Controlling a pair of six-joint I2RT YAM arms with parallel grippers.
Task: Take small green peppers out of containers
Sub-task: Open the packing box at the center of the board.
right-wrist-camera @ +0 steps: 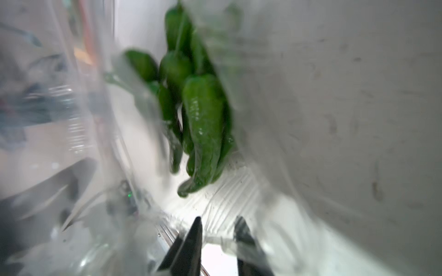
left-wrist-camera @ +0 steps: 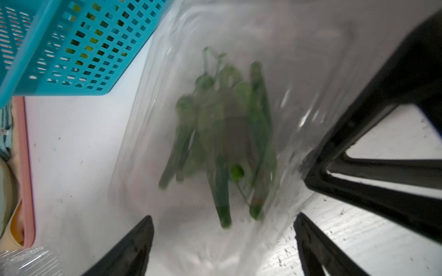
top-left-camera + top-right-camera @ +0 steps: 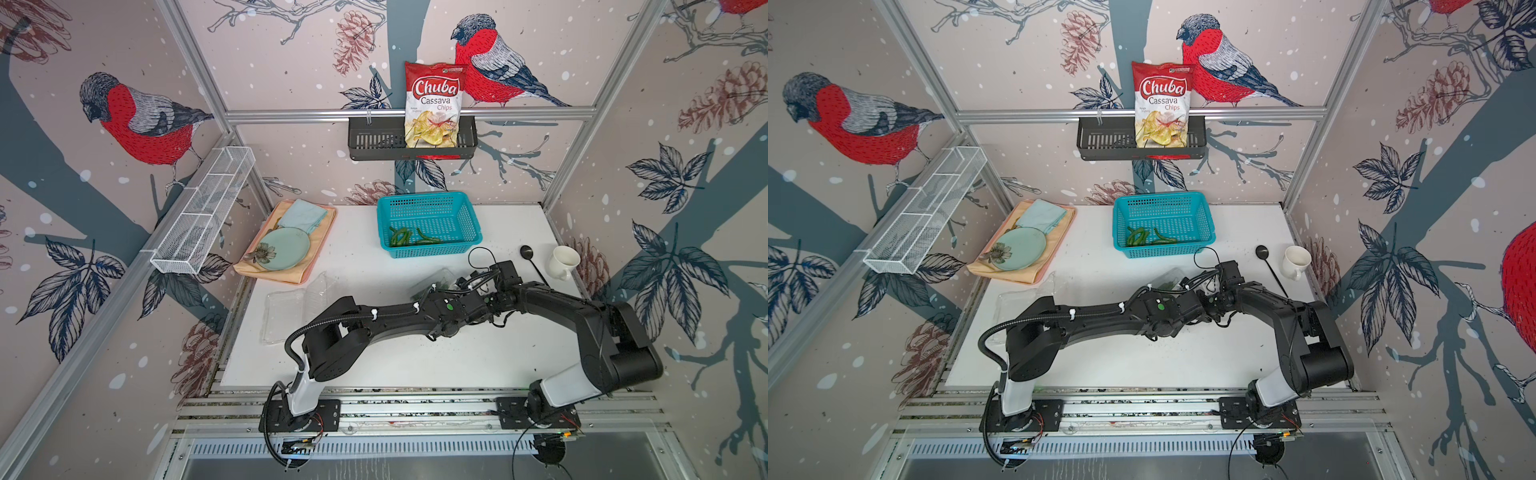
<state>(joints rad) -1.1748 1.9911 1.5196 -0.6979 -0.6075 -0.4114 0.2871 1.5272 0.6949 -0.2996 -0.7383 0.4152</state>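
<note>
1. Covering both sets of fingers in both top views, the two wrists meet just right of the table's [image 3: 374, 353] middle. Only a corner of the clear clamshell container [image 3: 440, 276] [image 3: 1169, 276] and a sliver of green show past them.
2. Small green peppers [image 2: 222, 133] [image 1: 203, 124], inside that container: blurred in both wrist views, count unreadable. They are slim, glossy and dark green with thin stems, bunched lengthwise behind the clear plastic.
3. Left gripper [image 2: 223, 216], left wrist view only: fingers spread wide, the container lying between them. Contact cannot be made out.
4. Right gripper [image 1: 218, 218], right wrist view only: fingers nearly pressed together, pinching an edge of the container.
5. Teal basket [image 3: 469, 224] [image 3: 1204, 224], middle of the table's far edge: loose peppers [image 3: 409, 237] [image 3: 1144, 237] lie in its near-left part. The left wrist view gives only green glimpses through its holes.
6. Empty clamshell container [image 3: 286, 316], opened flat near the table's left edge, partly hidden by the left arm.
</note>
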